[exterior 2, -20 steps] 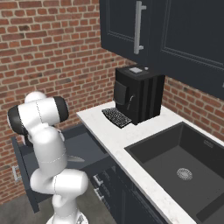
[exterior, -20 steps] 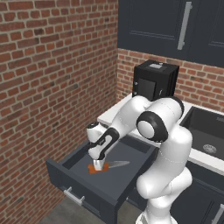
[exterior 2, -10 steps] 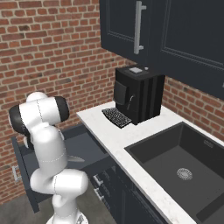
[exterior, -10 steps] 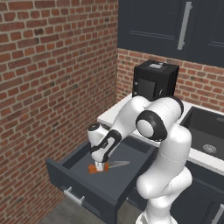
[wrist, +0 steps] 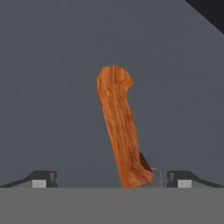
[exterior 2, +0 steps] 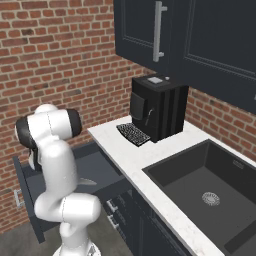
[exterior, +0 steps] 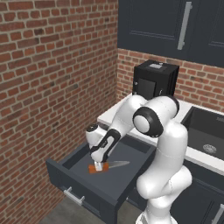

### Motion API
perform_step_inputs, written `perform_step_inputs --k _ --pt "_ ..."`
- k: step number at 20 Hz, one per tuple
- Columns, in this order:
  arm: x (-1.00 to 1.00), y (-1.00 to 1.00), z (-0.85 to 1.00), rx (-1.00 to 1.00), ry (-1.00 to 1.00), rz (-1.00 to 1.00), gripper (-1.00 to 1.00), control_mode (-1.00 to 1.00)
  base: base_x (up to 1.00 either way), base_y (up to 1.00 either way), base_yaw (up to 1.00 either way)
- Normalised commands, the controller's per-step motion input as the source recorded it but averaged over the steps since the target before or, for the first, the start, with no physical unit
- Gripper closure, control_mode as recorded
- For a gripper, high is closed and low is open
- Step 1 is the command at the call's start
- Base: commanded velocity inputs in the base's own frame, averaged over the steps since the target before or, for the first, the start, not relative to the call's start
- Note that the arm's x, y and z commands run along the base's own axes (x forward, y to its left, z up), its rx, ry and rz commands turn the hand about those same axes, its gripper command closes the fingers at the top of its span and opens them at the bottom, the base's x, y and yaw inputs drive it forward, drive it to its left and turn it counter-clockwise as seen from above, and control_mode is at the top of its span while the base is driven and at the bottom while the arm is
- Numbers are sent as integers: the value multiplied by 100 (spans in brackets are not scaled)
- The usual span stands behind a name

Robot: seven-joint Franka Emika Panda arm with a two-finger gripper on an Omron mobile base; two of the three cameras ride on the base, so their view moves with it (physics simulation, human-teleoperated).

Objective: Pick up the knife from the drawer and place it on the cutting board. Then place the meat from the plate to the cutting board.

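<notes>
The knife (exterior: 107,166) lies flat on the floor of the open drawer (exterior: 74,186), its orange handle (wrist: 120,127) toward the left and its slim silver blade (exterior: 119,164) pointing right. My gripper (exterior: 99,166) reaches straight down into the drawer over the handle. In the hand view its fingertips (wrist: 43,179) stand wide apart with the handle's blade end between them, and neither touches it. The gripper (wrist: 111,180) is open. The drawer (exterior 2: 30,192) also shows behind the arm in the right base view. The cutting board, the plate and the meat are out of view.
A black coffee machine (exterior: 155,81) stands on the white counter (exterior: 118,114) behind the drawer, with a dark sink (exterior 2: 205,192) to its right. Dark wall cabinets (exterior 2: 165,30) hang above. A brick wall (exterior: 48,78) closes off the left side.
The gripper has sunk slightly lower over the knife handle in the drawer. Its jaws stay wide. The knife has not moved.
</notes>
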Motion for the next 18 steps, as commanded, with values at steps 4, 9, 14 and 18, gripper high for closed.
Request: perform_step_inputs --k 4,9,14,18 --pt "0 15 -17 0 1 8 -100 -100 0 0 0" --pt "0 6 -19 0 0 8 -100 -100 0 0 0" --pt "8 0 -14 1 0 6 -100 -100 0 0 0" --pt "30 0 -7 3 0 5 -100 -100 0 0 0"
